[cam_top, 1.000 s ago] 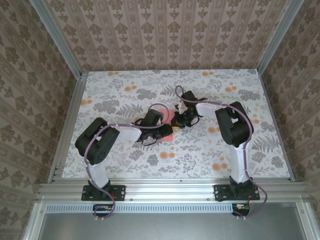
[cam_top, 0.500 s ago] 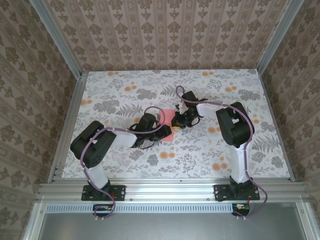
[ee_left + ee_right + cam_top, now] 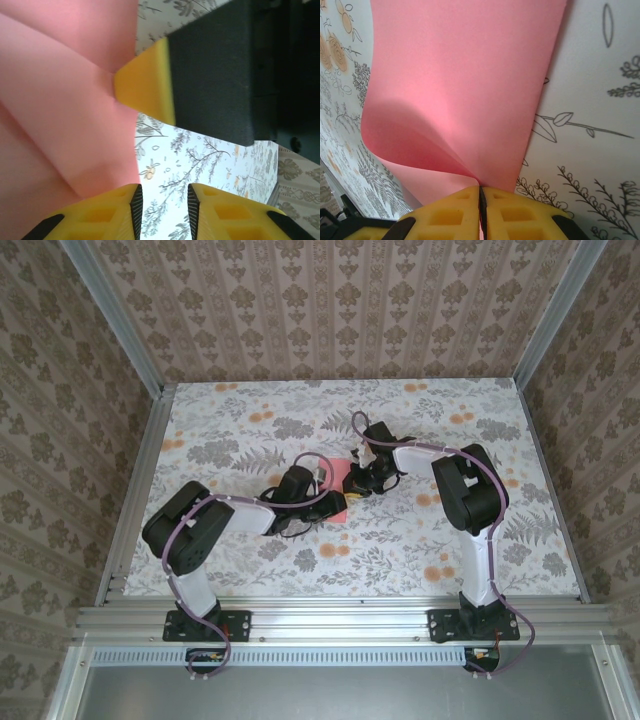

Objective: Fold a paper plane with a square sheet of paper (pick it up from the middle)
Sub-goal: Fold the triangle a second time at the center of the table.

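1. Pinching the square sheet of paper (image 3: 460,75) at its 6 o'clock edge in the right wrist view, your right claw (image 3: 480,197) has both yellow fingers pressed together on the pink sheet, with no gap between them.
2. Sheet, same view: the 3 o'clock side lies flat on the floral table (image 3: 590,100). The 9 o'clock side lifts and curls into a rounded bulge that runs down to the pinch.
3. Your left claw (image 3: 164,200) stands spread in the left wrist view. The table print shows through the gap and nothing sits between the fingers.
4. The left claw's finger at 7 o'clock in that view overlaps the sheet's lower edge. You cannot tell from here whether it touches the paper.
5. Same view: a yellow fingertip (image 3: 145,85) of the right claw, on its black body, meets the sheet at 12 o'clock. Soft folds in the paper fan out from that contact.
6. Top view: the sheet lies near the table's centre, between the two claws. The left claw is at about 8 o'clock of it, the right claw at about 1 o'clock. The wrists hide most of the sheet.
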`<action>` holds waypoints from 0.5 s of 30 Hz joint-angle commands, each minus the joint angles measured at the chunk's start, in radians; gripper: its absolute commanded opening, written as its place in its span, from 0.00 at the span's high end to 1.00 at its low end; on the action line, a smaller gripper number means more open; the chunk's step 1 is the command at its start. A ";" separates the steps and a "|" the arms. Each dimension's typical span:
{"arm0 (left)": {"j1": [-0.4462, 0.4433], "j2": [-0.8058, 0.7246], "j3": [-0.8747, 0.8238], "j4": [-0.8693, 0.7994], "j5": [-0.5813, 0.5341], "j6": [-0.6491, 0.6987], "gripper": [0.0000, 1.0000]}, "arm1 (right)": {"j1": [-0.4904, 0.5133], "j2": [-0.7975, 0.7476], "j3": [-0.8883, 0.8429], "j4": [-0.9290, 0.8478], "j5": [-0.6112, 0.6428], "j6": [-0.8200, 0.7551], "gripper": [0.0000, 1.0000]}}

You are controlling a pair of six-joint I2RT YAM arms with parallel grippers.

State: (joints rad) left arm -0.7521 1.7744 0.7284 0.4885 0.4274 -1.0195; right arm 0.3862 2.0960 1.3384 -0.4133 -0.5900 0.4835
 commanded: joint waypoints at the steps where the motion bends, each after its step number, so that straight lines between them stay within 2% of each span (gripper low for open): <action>1: -0.010 0.010 0.043 -0.076 0.023 0.060 0.70 | -0.015 0.071 -0.012 -0.099 0.161 0.020 0.88; 15: -0.019 0.055 0.077 -0.120 0.013 0.067 0.73 | -0.016 0.078 -0.010 -0.104 0.180 0.037 0.89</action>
State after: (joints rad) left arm -0.7650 1.8046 0.7765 0.3851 0.4309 -0.9806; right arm 0.3862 2.1010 1.3495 -0.4286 -0.5827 0.5018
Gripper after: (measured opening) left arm 0.276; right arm 0.111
